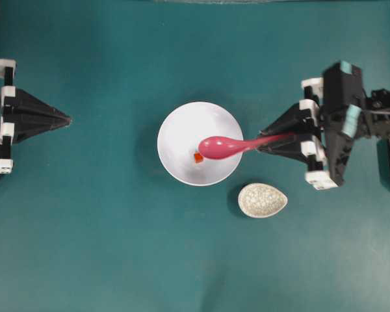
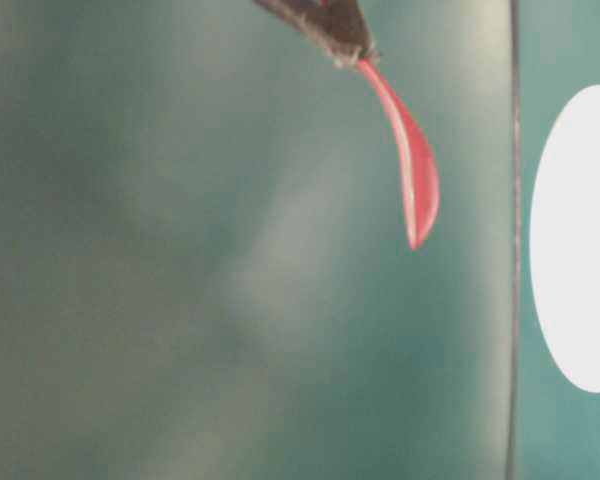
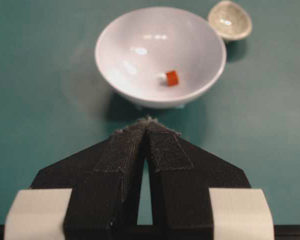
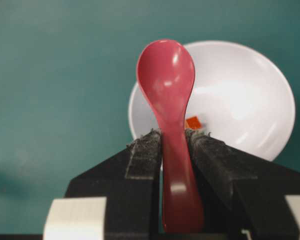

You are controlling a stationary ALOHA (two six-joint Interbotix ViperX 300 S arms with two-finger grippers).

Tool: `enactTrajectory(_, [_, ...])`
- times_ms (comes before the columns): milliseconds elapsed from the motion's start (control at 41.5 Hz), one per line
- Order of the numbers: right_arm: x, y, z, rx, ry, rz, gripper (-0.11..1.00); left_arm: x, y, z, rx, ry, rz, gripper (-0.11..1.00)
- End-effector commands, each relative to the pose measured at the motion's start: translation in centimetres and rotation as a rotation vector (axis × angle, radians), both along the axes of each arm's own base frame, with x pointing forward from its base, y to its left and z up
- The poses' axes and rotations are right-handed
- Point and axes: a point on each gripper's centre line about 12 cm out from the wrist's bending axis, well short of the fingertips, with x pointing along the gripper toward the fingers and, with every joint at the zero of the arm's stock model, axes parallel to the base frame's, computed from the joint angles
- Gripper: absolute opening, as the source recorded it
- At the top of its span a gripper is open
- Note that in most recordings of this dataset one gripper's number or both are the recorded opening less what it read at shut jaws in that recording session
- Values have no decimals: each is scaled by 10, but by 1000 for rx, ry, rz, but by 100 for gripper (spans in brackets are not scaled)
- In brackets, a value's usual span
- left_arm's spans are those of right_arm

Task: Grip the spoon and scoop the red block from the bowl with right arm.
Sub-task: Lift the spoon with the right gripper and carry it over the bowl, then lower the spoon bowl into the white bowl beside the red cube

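Because the scoop has to reach down into the dish, the right arm [image 1: 341, 123] holds the spoon [image 1: 229, 145] by its handle near the neck, leaving the whole oval scoop free out over the bowl [image 1: 182, 127]. Its fingers [image 4: 145, 155] are clamped on the handle from both sides, one pad on each flank. From overhead the scoop lies over the bowl's right half, and the red block [image 1: 198, 157] rests on the bowl's floor just beside the scoop's edge; I judge the scoop is above it and not yet under it. Off to the side, the left gripper [image 3: 147, 122] points at the bowl from well apart, its fingers pressed together on nothing. On the green worktop [image 1: 84, 247] I count one spoon, one bowl, one red block, one speckled egg-shaped dish [image 1: 262, 200] and two arms.
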Motion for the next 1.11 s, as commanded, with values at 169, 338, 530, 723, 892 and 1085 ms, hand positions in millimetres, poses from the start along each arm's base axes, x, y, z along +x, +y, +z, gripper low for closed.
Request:
enactTrajectory(169, [22, -18, 10, 59, 156, 12, 25, 2, 1, 5, 5, -7, 2, 0])
enactTrajectory(338, [36, -21, 2, 76, 261, 45, 25, 1, 1, 3, 3, 20, 2, 0])
enactTrajectory(530, [52, -22, -6, 54, 375, 99, 25, 0, 1, 3, 3, 17, 2, 0])
enactTrajectory(723, [63, -27, -14, 26, 466, 111, 25, 0, 1, 3, 6, 17, 2, 0])
enactTrajectory(892, [66, -31, -22, 16, 523, 87, 25, 0, 1, 3, 6, 17, 2, 0])
enactTrajectory(1085, [65, -32, -26, 34, 551, 60, 25, 0, 1, 3, 6, 16, 2, 0])
